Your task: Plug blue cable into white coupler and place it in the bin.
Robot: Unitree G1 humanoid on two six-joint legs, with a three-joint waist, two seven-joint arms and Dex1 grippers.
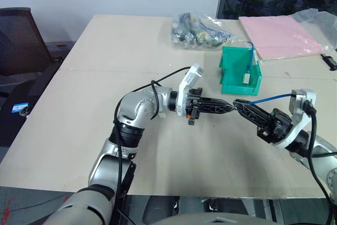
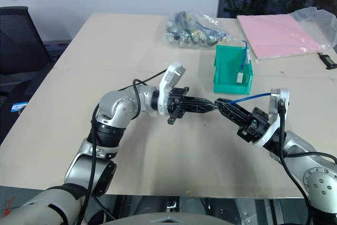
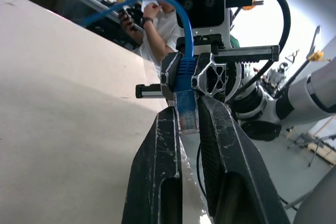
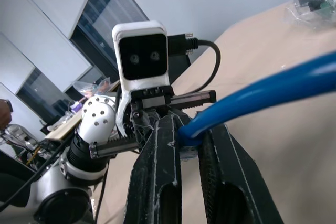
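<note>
Over the middle of the table my two grippers meet tip to tip. My right gripper [image 1: 238, 103] is shut on the blue cable [image 1: 271, 98], which arcs back past its wrist. In the left wrist view the cable's clear plug [image 3: 187, 115] pokes out of the right gripper's fingers, between the tips of my left gripper [image 3: 186, 113]. My left gripper [image 1: 229, 107] points level toward the right and is shut. A pale piece low between its fingers is the table's edge [image 3: 188, 174]. The teal bin [image 1: 230, 69] stands just behind both grippers.
Inside the bin lie another blue cable [image 1: 251, 56] and a white coupler [image 1: 246, 77]. A clear bag of parts [image 1: 197, 30] sits behind it, and a pink sheet [image 1: 281, 35] at the back right. A black chair [image 1: 18, 35] stands left of the table. A person [image 3: 157, 19] is visible beyond.
</note>
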